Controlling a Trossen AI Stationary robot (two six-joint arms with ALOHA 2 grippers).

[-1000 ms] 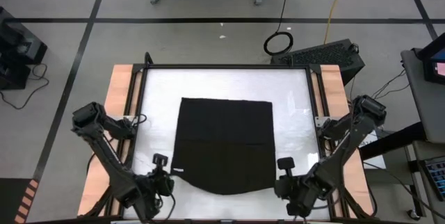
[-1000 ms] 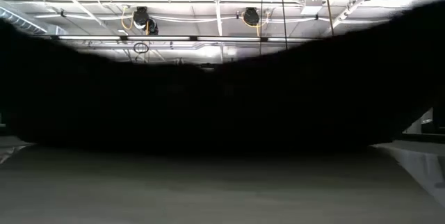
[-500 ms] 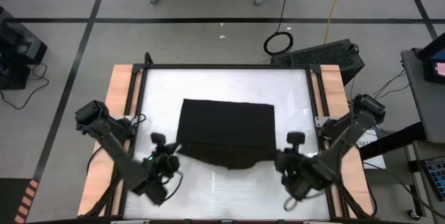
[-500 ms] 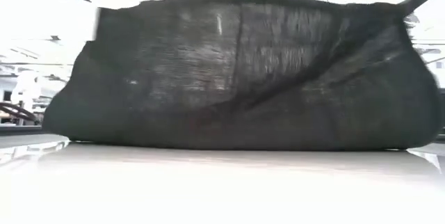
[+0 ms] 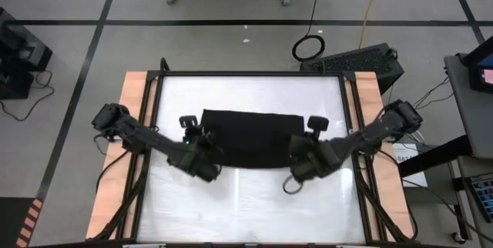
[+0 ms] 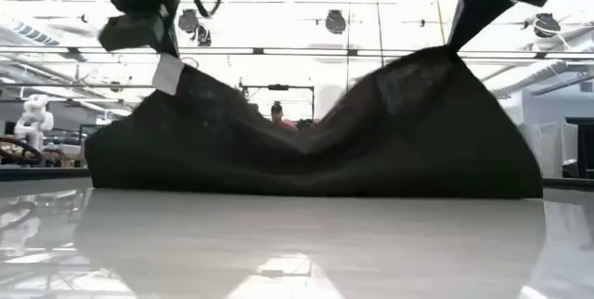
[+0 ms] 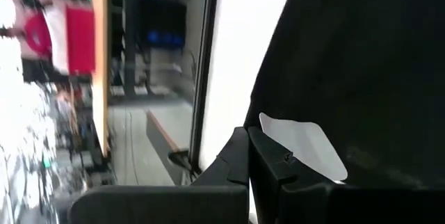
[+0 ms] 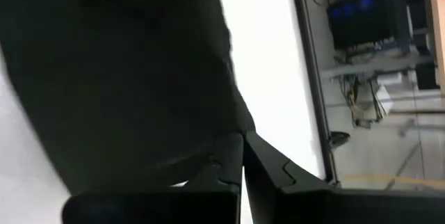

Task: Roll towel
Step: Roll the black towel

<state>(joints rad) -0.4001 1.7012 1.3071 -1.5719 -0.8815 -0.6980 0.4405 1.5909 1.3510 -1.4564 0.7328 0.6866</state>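
near us, most of the white table (image 5: 246, 202) is bare and shiny, with lots of room to move.

a bit further in, our two dark arms reach in from the sides and bend toward the middle. our left tool (image 5: 202, 152) is clenched on one near corner of the towel (image 5: 250, 136). our right tool (image 5: 302, 155) is clenched on the other near corner. both corners are held up off the table.

the towel is black, thin and soft. from the low view it hangs like a tent (image 6: 316, 141) with two high points and a dip between them. its bottom edge rests on the table. a small white tag (image 6: 168, 73) sticks out just under our left tool. in the left wrist view the tag (image 7: 304, 146) sits right by the shut fingers (image 7: 268, 175).

from above, the towel looks like a wide strip, folded over on itself. past its far edge there is more bare table, then the dark frame and the wooden side rails (image 5: 131, 117).
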